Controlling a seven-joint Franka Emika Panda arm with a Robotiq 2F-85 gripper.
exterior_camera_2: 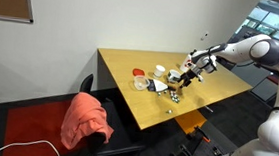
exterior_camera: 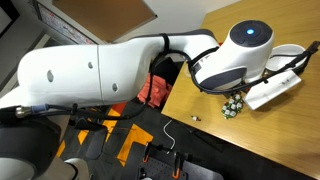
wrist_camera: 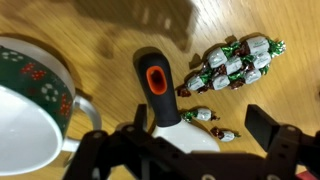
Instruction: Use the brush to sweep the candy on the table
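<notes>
The brush [wrist_camera: 152, 85] lies flat on the table [wrist_camera: 100, 30]; it has a black handle with an orange inset and a white body. The candy [wrist_camera: 238, 62] is a tight cluster of green-and-white wrapped pieces to the right of the handle, with two loose pieces [wrist_camera: 205, 122] beside the white body. My gripper [wrist_camera: 180, 140] is open, with its fingers wide on either side of the brush's white body and not touching it. In the exterior views, the gripper [exterior_camera: 243, 88] [exterior_camera_2: 192, 70] hovers low over the candy [exterior_camera: 233, 105] [exterior_camera_2: 176, 94].
A mug [wrist_camera: 35, 95] with a green and red pattern stands left of the brush. One stray candy [exterior_camera: 195, 117] lies near the table edge. A white cup [exterior_camera_2: 160, 70], a red object [exterior_camera_2: 140, 72] and a bowl [exterior_camera_2: 141, 84] stand on the table. A chair with an orange cloth [exterior_camera_2: 84, 119] is beside it.
</notes>
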